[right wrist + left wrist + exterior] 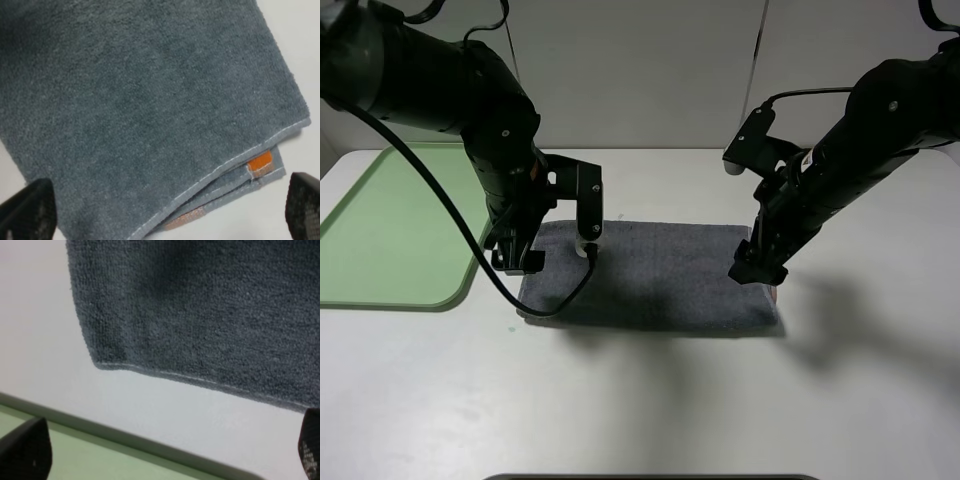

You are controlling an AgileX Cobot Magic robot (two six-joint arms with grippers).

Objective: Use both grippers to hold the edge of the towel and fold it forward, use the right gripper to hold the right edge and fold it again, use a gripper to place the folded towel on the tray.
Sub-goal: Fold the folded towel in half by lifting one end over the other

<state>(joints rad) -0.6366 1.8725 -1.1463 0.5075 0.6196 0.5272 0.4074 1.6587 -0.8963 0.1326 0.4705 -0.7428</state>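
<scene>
Grey terry towel (pixel 660 275) lies flat on the white table (pixel 650 410), doubled over into a long band, and both arms are poised above it! The left gripper (pixel 518 258) hangs over the towel's left end, the end nearest the green tray (pixel 380 230). Its wrist camera shows two dark fingertips (pixel 27 452) spread wide. Between them is only bare table and the tray's rim, with the towel's stitched corner just beyond.

Over on the other side, the right gripper (pixel 757 265) hovers at the towel's right end, jaws likewise wide apart. Its fingertips (pixel 30 212) sit either side of the corner, with nothing gripped. That wrist view gives a fine look at the fold: two layers stacked, hems nearly aligned, and a small orange tag (pixel 260 161) peeking out from the lower layer. The tray sits just left of the towel, a strip of table showing between them.
</scene>
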